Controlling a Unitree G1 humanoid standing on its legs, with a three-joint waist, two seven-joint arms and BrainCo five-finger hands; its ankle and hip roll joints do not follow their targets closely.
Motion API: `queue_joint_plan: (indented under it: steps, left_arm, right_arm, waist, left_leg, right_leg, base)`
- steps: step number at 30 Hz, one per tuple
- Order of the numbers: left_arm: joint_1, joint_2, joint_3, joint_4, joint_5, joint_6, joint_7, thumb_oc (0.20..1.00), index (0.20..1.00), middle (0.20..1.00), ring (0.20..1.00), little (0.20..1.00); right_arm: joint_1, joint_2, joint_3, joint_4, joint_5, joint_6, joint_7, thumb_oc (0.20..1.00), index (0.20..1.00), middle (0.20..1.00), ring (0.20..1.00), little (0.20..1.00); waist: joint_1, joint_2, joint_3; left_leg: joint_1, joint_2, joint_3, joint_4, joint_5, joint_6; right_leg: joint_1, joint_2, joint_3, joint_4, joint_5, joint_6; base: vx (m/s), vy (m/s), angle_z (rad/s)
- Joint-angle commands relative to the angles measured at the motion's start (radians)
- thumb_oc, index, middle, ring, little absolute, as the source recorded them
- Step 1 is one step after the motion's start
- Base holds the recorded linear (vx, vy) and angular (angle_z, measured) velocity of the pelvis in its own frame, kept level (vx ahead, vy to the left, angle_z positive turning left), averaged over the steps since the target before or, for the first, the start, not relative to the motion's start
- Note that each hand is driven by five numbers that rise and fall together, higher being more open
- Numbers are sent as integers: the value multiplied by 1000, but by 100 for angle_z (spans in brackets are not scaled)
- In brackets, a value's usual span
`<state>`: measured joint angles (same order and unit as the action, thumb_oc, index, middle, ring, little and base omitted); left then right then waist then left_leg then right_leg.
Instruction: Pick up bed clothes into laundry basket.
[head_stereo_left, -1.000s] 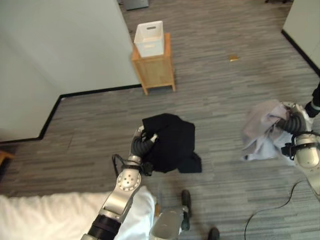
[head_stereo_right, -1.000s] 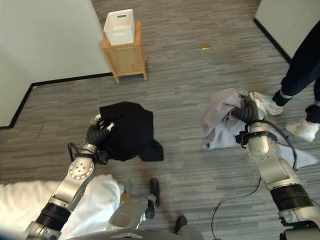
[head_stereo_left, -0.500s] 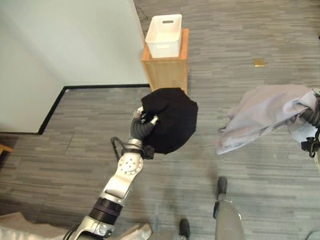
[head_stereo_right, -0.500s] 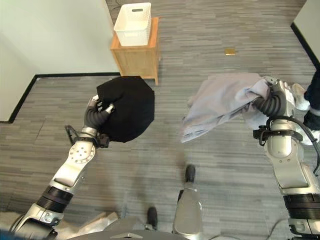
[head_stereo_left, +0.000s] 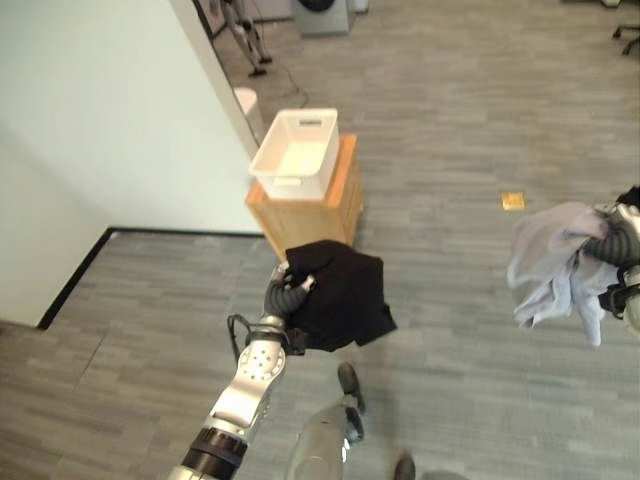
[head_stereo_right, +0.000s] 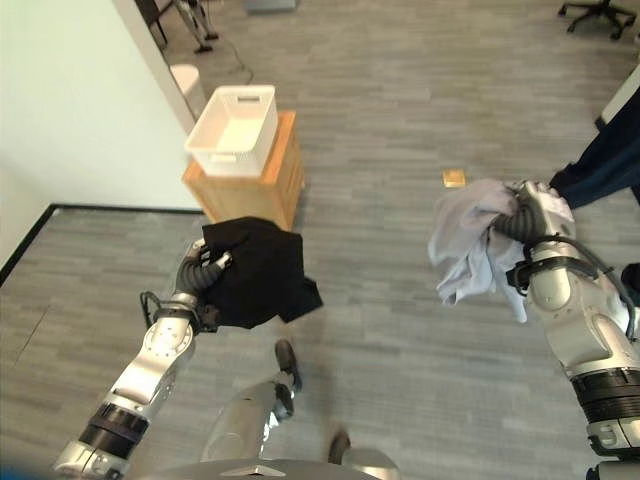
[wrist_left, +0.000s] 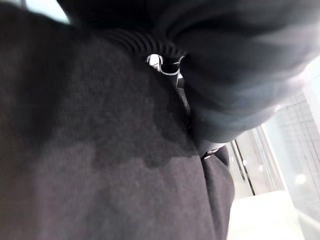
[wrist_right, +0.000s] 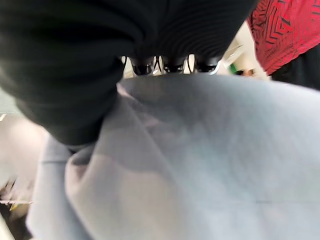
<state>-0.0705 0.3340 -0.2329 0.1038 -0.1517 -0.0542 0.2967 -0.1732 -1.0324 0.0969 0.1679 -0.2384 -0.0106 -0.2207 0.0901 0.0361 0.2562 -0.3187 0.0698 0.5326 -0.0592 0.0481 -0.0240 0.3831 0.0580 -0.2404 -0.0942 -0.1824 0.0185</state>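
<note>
Hands each carried one garment above the grey plank floor (head_stereo_left: 450, 130). Left hand (head_stereo_right: 205, 270) was raised in front of the robot, fingers curled round a bunched black garment (head_stereo_right: 262, 280), which hung off the hand to its right with a loose corner drooping below; the left wrist view showed dark cloth (wrist_left: 100, 165) pressed close against the hand. Right hand (head_stereo_right: 520, 222) was held out at the robot's right, fingers clamped on a pale grey garment (head_stereo_right: 468, 245) that hung in folds below and to the left of the hand; the right wrist view showed dark fingertips (wrist_right: 170, 65) bearing on the grey cloth (wrist_right: 190, 165). Neither garment touched the floor. Basket (head_stereo_left: 296, 152) — white, open-topped, nothing visible inside — stood on a small wooden stand (head_stereo_left: 310, 210) ahead of the robot, beside the corner of a pale wall (head_stereo_left: 100, 110). Black garment hung just short of the stand's near side, higher than the basket rim — grey garment was well apart from the basket, to the right. A small yellow object (head_stereo_right: 454, 178) lay on the floor near the grey garment. A person's dark trouser leg (head_stereo_right: 600, 165) showed at the far right, just behind the right hand.
</note>
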Motion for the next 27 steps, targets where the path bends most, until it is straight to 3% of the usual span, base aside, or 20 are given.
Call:
queue_joint_plan:
  steps: [1,2,3,4,5,7,8,10,11,12,13,15,17,18,22,23,24,25,26,27]
  left_arm:
    - [-81,-6,3,-119,-6,-48,1,200,200,200,200,200]
    - [-76,-2,-2,-110,-12,-48,1,200,200,200,200,200]
    - [-77,-1,-3,-109,-13,-48,1,200,200,200,200,200]
    - [-82,8,-7,-107,-16,-38,16,200,200,200,200,200]
    - [-95,16,-15,-106,-6,-27,16,200,200,200,200,200]
    - [-105,24,-14,-105,1,-28,17,200,200,200,200,200]
    - [-124,40,-15,-108,19,-22,20,200,200,200,200,200]
    - [-145,40,-13,-116,22,-32,23,200,200,200,200,200]
    - [-145,40,-12,-120,24,-36,19,200,200,200,200,200]
    - [-141,37,-16,-115,28,-40,18,200,200,200,200,200]
    - [-140,36,-14,-116,28,-43,15,200,200,200,200,200]
    - [-139,31,-22,-111,43,-50,10,200,200,200,200,200]
    - [-145,24,-29,-109,45,-58,3,200,200,200,200,200]
    - [-151,25,-33,-106,48,-63,2,200,200,200,200,200]
    - [-128,30,-27,-113,48,-74,-12,200,200,200,200,200]
    - [-112,30,-27,-109,23,-80,-12,200,200,200,200,200]
    - [-110,29,-22,-110,23,-79,-12,200,200,200,200,200]
    - [-88,40,-19,-122,5,-85,-20,200,200,200,200,200]
    - [-81,39,-19,-127,-3,-85,-22,200,200,200,200,200]
    - [-65,47,1,-139,-14,-81,-33,200,200,200,200,200]
  right_arm:
    - [-98,-54,-90,-53,-18,-30,11,200,200,200,200,200]
    - [-90,-35,-94,-45,-19,-30,6,200,200,200,200,200]
    - [-88,-34,-96,-45,-20,-30,5,200,200,200,200,200]
    - [-85,8,-97,-61,-2,-36,7,200,200,200,200,200]
    - [-85,38,-98,-71,29,-43,9,200,200,200,200,200]
    - [-89,49,-105,-69,41,-48,3,200,200,200,200,200]
    - [-109,57,-111,-89,46,-50,-8,200,200,200,200,200]
    - [-131,41,-128,-105,76,-55,-20,200,200,200,200,200]
    - [-134,36,-138,-113,91,-56,-23,200,200,200,200,200]
    - [-131,18,-154,-126,104,-60,-34,200,200,200,200,200]
    - [-129,14,-164,-124,113,-57,-37,200,200,200,200,200]
    - [-123,-18,-196,-124,126,-57,-63,200,200,200,200,200]
    - [-119,-60,-229,-139,123,-50,-77,200,200,200,200,200]
    - [-123,-91,-243,-139,118,-47,-84,200,200,200,200,200]
    - [-224,-179,-189,-85,111,-43,-88,200,200,200,200,200]
    - [-300,-209,-126,-52,134,-45,-69,200,200,200,200,200]
    - [-316,-210,-110,-46,135,-47,-70,200,200,200,200,200]
    - [-377,-262,-60,-8,168,-55,-67,200,200,200,200,200]
    - [-381,-279,-57,-4,180,-53,-64,200,200,200,200,200]
    - [-377,-281,-52,10,206,-59,-54,200,200,200,200,200]
  waist:
    - [76,15,-61]
    - [87,-2,-70]
    - [92,-2,-72]
    - [90,-33,-62]
    - [76,-36,-51]
    - [65,-26,-50]
    - [28,-18,-25]
    - [-3,-23,-1]
    - [-14,-24,4]
    - [-32,-37,10]
    - [-39,-44,8]
    - [-61,-54,10]
    - [-85,-59,8]
    - [-85,-58,5]
    - [-68,-81,-25]
    - [-43,-89,-39]
    - [-52,-87,-40]
    - [-30,-88,-37]
    - [-24,-94,-31]
    - [-37,-97,-28]
  left_leg:
    - [143,58,-125,-6,119,-44]
    - [161,34,-135,3,118,-23]
    - [160,37,-131,2,121,-22]
    - [216,1,-121,6,90,8]
    - [257,-4,-128,1,65,19]
    - [287,8,-127,-7,43,25]
    - [364,17,-141,-23,-11,25]
    - [412,10,-180,-28,-44,5]
    - [420,11,-193,-28,-45,-4]
    - [447,0,-231,-28,-72,-18]
    - [451,1,-249,-28,-75,-30]
    - [481,1,-321,-28,-106,-47]
    - [500,6,-384,-28,-119,-58]
    - [514,15,-409,-28,-130,-65]
    - [537,29,-457,-6,-138,-91]
    - [514,44,-480,66,-152,-100]
    - [508,46,-485,74,-157,-101]
    - [426,66,-474,199,-147,-121]
    - [389,81,-428,238,-122,-122]
    - [349,143,-254,277,-103,-117]
  right_leg:
    - [-32,-209,-26,163,-18,171]
    - [-37,-231,-28,250,9,199]
    - [-42,-230,-23,251,11,199]
    - [-93,-293,-27,488,179,243]
    - [-155,-314,-27,613,270,243]
    - [-207,-327,-35,683,321,243]
    - [-344,-410,-72,778,317,243]
    - [-419,-441,-93,688,258,242]
    - [-432,-435,-97,619,259,239]
    - [-448,-406,-79,467,205,221]
    - [-445,-386,-58,352,196,217]
    - [-440,-305,71,139,202,220]
    - [-485,-273,215,59,237,237]
    - [-496,-268,234,46,249,242]
    - [-444,-290,192,33,276,234]
    - [-408,-282,177,26,272,220]
    - [-407,-282,173,25,272,219]
    - [-340,-278,105,8,239,194]
    - [-317,-282,74,7,223,184]
    - [-273,-283,-22,7,187,174]
  base:
    - [874,-105,7]
    - [507,-64,3]
    - [571,-64,-21]
    - [492,-18,-31]
    - [487,-18,-25]
    - [359,10,32]
    - [569,-49,61]
    - [484,-164,74]
    - [448,-317,98]
    - [361,-356,109]
    - [410,-387,95]
    - [374,-340,113]
    - [337,-303,186]
    - [259,-290,260]
    - [188,-285,120]
    - [107,-200,81]
    - [189,-372,71]
    - [72,-239,36]
    - [67,-392,122]
    - [-29,-224,160]
